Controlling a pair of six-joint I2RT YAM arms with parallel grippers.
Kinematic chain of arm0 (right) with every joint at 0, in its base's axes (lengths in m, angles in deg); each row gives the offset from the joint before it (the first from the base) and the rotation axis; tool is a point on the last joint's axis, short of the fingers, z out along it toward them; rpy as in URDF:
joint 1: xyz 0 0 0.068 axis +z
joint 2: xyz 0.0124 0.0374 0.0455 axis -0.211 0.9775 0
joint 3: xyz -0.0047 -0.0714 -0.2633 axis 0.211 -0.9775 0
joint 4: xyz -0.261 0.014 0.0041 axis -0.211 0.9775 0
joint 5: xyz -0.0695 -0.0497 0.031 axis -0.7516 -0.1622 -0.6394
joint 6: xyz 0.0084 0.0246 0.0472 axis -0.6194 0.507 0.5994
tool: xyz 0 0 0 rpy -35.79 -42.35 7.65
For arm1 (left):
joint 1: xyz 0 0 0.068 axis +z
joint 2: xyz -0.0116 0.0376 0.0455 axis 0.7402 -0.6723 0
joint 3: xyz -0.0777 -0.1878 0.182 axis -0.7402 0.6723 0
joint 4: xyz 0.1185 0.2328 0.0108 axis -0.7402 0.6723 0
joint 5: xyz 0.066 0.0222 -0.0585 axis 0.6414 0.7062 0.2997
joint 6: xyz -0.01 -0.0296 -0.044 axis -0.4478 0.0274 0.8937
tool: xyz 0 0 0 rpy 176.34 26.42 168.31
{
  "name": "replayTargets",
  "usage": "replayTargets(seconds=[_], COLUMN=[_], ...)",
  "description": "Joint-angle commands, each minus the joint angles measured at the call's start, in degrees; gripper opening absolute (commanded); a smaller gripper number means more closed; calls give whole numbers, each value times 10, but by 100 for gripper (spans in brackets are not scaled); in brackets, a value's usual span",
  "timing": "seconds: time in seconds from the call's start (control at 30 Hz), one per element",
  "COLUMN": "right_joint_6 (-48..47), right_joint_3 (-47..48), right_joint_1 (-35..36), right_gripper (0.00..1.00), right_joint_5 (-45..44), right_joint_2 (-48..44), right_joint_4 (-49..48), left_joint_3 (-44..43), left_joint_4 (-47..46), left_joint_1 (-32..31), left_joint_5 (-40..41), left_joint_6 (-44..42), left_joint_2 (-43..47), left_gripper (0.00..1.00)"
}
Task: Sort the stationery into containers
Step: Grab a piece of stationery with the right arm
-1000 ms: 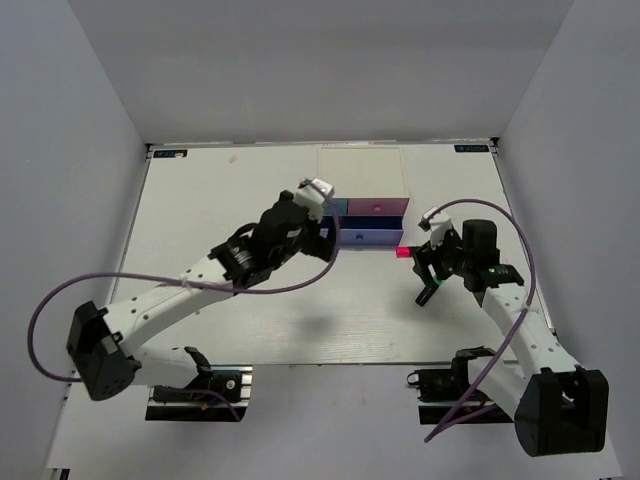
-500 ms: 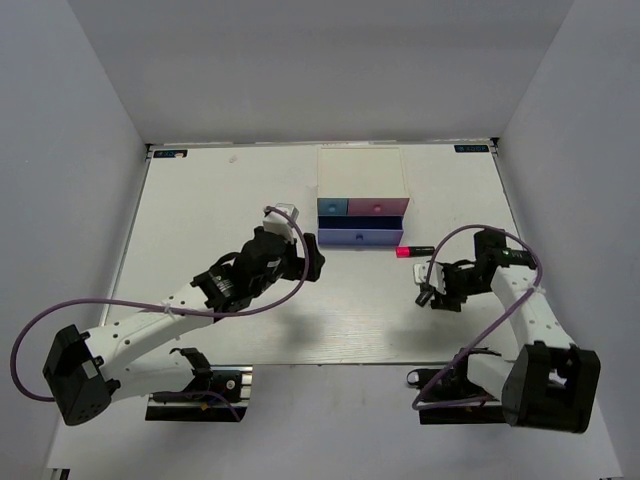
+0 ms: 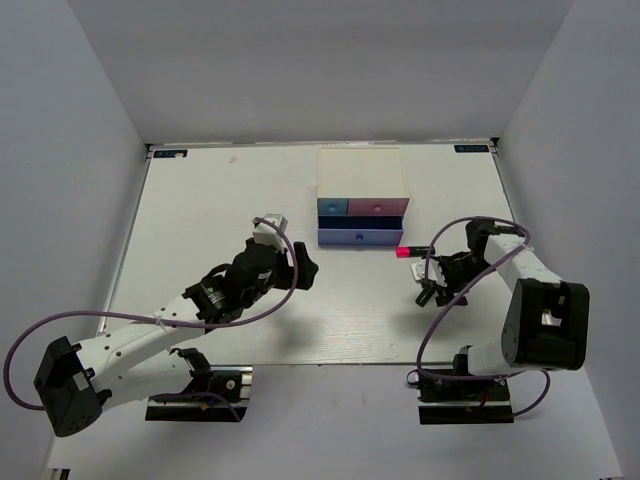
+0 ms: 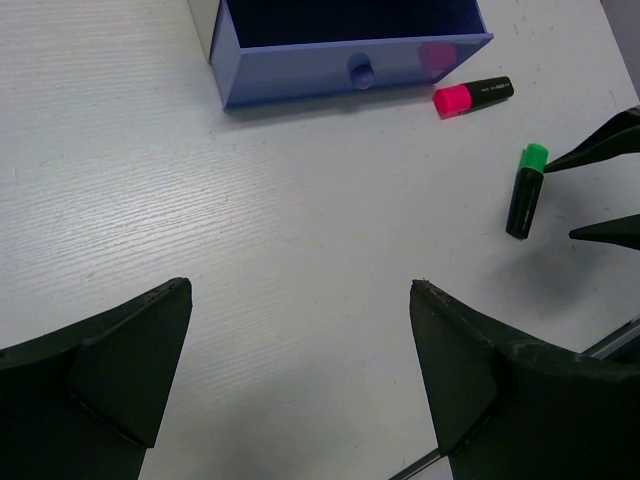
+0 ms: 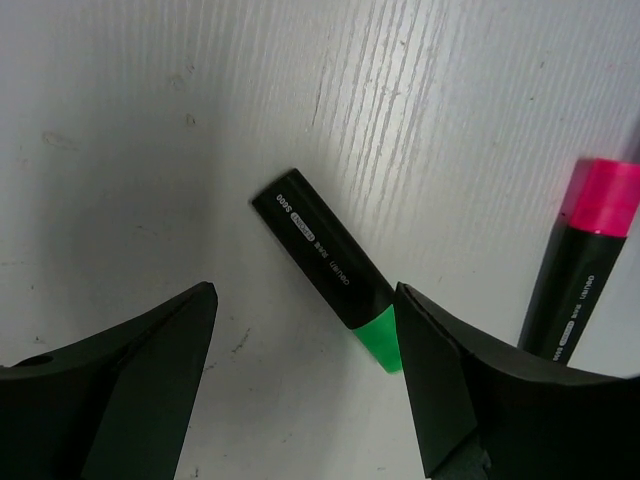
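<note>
The green-capped highlighter (image 5: pixel 322 262) lies flat on the table between the fingers of my open right gripper (image 5: pixel 305 290), its cap close to the right finger; I cannot tell if they touch. The pink-capped highlighter (image 5: pixel 585 262) lies just beyond it, near the drawer box (image 3: pixel 362 175). The wide blue-purple drawer (image 4: pixel 350 68) stands pulled out, its inside dark. My left gripper (image 4: pixel 300 290) hangs open and empty over bare table, short of that drawer. From the left wrist view the green highlighter (image 4: pixel 526 190) and the pink one (image 4: pixel 472 96) show at the right. No erasers are in view.
The small blue drawer (image 3: pixel 332 208) and the pink drawer (image 3: pixel 377 207) look shut above the wide one. White walls close in the table on three sides. Purple cables loop from both arms.
My left arm has drawn back from the drawer box toward the near left. My right arm has folded in, and its gripper now sits low around the green highlighter on the table.
</note>
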Motion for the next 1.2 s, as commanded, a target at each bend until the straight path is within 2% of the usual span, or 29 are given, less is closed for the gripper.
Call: replayTargets(seconds=[0.0, 0.2, 0.43, 0.6, 0.97, 1.17], right_joint_6=[-172, -170, -185, -198, -184, -194], right_joint_3=[20, 18, 42, 70, 23, 26], right_joint_1=[1, 2, 5, 8, 21, 23], right_gripper=[77, 74, 73, 61, 55, 43], right_joint_5=[-38, -62, -75, -93, -111, -111], right_joint_2=[21, 57, 101, 136, 127, 133], right_joint_4=[-11, -71, -77, -51, -67, -28], left_joint_3=[4, 4, -1, -7, -2, -2], left_joint_4=[-8, -8, -8, -8, -8, -13], left_joint_1=[2, 2, 2, 2, 2, 2], left_joint_5=[6, 6, 6, 6, 6, 6], left_joint_6=[9, 9, 9, 9, 9, 9], left_joint_2=[16, 10, -7, -12, -12, -17], left_gripper=[99, 99, 99, 99, 99, 99])
